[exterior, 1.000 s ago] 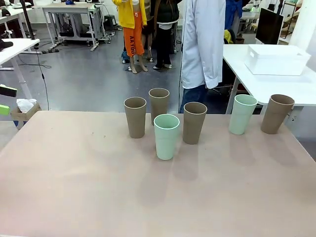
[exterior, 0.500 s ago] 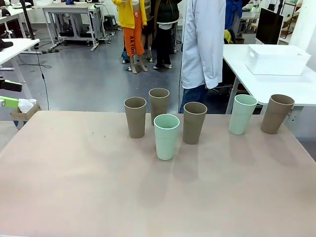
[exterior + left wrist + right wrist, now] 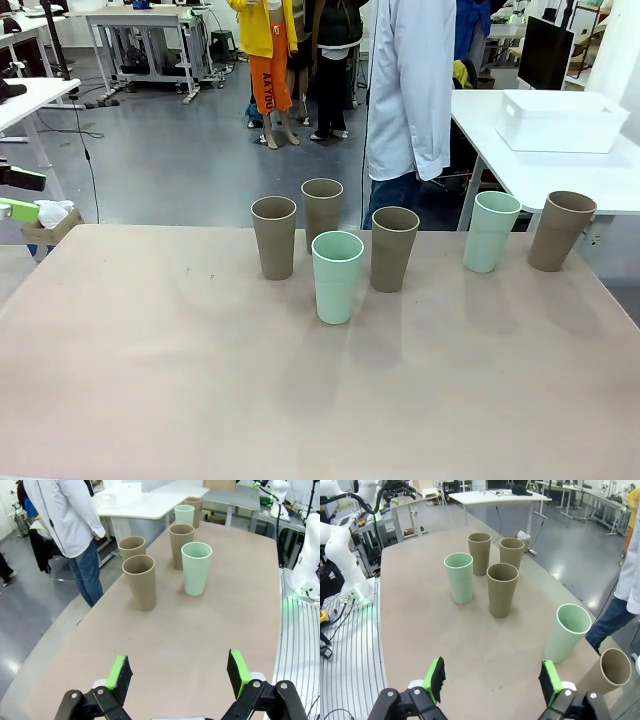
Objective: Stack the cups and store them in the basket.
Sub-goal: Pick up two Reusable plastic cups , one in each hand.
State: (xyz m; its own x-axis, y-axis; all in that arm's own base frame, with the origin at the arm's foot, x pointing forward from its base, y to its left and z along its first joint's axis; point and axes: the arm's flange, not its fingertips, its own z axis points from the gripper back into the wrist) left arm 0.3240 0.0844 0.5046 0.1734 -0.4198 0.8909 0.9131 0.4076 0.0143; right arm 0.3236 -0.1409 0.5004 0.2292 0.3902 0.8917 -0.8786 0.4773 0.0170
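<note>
Step in hand: the opening approach, nothing nested so far

- Six cups stand upright and apart on the desk. Four are clustered at the far middle, with the front mint cup nearest the robot
- The right mint cup and the right grey-brown cup sit near the far right edge, well apart from the cluster
- The basket is not on this desk. It sits on the white side desk beyond the far right corner and looks empty from here
- A person stands at the far side, with no hand on any cup

Left jaws: spread wide with nothing between the green pads. They hang over bare desk short of the cluster, touching nothing

Right jaws: also wide open and empty, pads well apart. They are over the desk, with the right grey-brown cup closest

Next, as I judge it, one arm closes on a single cup low on its wall, lifts it and lowers it straight into a neighbour. The taper means a tilted entry would likely jam or tip the lower cup
</note>
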